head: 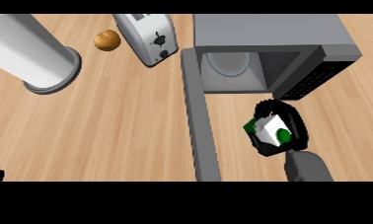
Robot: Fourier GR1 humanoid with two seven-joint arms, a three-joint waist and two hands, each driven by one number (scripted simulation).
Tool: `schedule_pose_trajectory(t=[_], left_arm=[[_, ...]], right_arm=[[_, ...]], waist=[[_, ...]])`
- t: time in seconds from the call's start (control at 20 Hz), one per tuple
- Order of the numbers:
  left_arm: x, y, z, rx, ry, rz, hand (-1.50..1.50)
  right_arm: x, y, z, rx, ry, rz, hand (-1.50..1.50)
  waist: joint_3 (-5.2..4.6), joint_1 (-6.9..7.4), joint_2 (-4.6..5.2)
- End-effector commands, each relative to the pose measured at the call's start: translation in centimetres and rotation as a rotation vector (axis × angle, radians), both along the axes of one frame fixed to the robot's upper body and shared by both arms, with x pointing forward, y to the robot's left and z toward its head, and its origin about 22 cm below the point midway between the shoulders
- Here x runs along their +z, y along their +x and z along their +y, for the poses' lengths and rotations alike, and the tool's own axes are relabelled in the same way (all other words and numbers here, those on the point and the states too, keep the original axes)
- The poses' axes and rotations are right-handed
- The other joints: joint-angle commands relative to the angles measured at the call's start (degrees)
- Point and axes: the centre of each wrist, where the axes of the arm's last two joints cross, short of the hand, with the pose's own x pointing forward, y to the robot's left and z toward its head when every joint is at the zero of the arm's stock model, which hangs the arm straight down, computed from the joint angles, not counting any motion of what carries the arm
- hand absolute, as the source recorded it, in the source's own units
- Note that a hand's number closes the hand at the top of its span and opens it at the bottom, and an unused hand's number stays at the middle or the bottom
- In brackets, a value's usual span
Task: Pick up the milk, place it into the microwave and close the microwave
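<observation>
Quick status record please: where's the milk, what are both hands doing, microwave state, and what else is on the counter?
milk: white and green carton, held above the counter in front of the microwave opening
right hand: curled round the milk
left hand: only a dark sliver at the lower left edge; fingers cannot be told
microwave: open, cavity with a round plate inside, milk not yet in
microwave door: swung out toward the robot
other items: toaster, brown round item, grey cylinder

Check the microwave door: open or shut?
Open. The microwave door swings out toward the viewer, and the cavity with its turntable plate is exposed.
</observation>
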Motion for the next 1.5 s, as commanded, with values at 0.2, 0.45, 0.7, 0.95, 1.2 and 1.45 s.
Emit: schedule_pose_trajectory(t=[0.2,0.45,0.7,0.95,1.2,1.45], left_arm=[[0.3,-0.6,1.0,-0.005,-0.015,0.019,-1.50],[-1.0,-0.7,2.9,0.005,-0.019,0.004,-1.50],[-1.8,-1.0,2.4,0.013,-0.021,0.006,-1.50],[-0.6,-1.3,4.1,0.011,-0.011,0.013,-1.50],[-0.7,-1.4,5.0,-0.003,-0.007,0.040,-1.50],[0.0,-0.9,4.6,-0.021,-0.017,0.029,-1.50]], right_arm=[[5.4,-5.4,3.0,-0.023,0.057,0.023,1.50],[9.3,-4.7,5.2,-0.056,0.049,0.026,1.50],[10.7,-2.6,8.7,-0.086,0.032,-0.044,1.50],[13.5,1.4,10.3,-0.162,-0.041,-0.041,1.50],[10.3,4.5,10.3,-0.270,-0.128,-0.016,1.50],[10.5,7.9,11.0,-0.337,-0.167,0.094,1.50]], waist=[[0.05,0.22,0.20],[0.09,0.99,0.45],[0.11,1.37,0.53],[0.10,1.64,0.60],[0.14,1.93,0.76],[0.15,2.15,0.79]])
